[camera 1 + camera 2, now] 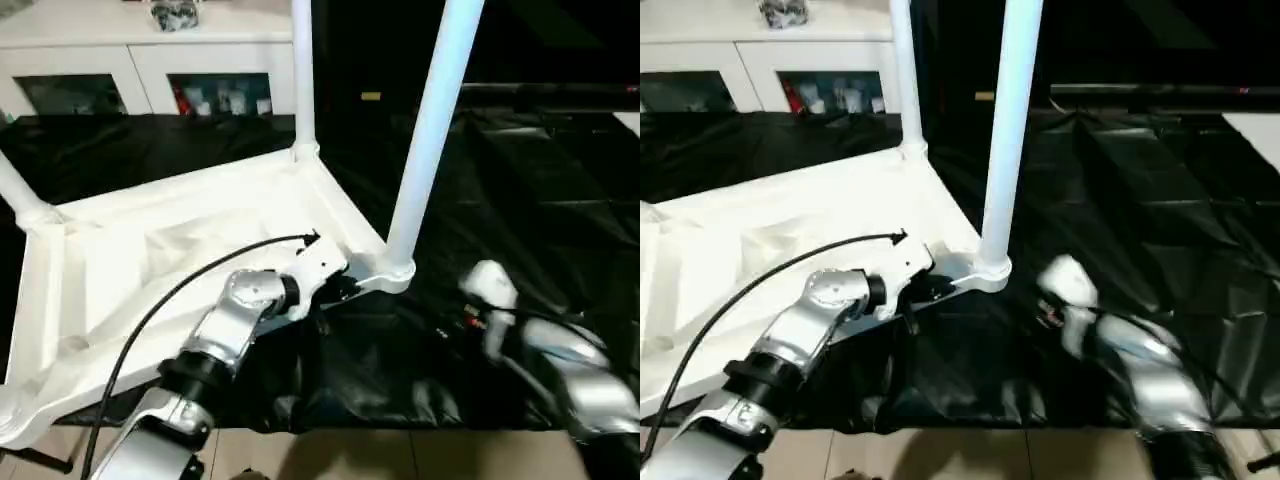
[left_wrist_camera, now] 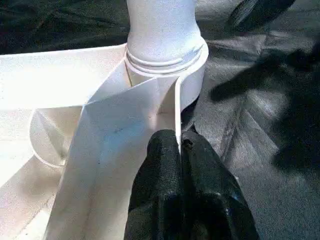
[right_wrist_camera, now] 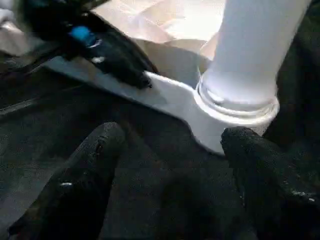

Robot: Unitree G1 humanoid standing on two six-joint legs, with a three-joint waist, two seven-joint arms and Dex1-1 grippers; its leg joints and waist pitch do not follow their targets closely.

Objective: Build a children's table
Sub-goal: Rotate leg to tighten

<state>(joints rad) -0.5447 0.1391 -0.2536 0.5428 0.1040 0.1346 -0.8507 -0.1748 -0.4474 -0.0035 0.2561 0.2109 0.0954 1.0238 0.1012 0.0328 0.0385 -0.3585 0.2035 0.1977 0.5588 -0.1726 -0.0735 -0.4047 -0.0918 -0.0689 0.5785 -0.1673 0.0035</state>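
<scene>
The children's table (image 1: pixel 190 250) lies upside down on the black sheet (image 1: pixel 560 180), three legs visible. The left gripper (image 2: pixel 179 145) pinches the rim by the near corner socket (image 3: pixel 235 112); the right gripper (image 3: pixel 170 145) hangs open just beside it, probably ready for the next leg.

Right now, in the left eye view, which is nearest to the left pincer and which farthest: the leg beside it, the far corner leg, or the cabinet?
1. The near leg, standing in the corner socket just beside the left pincer.
2. The far leg, upright at the tabletop's next corner, farther back.
3. The cabinet, against the back, behind the tabletop.
</scene>
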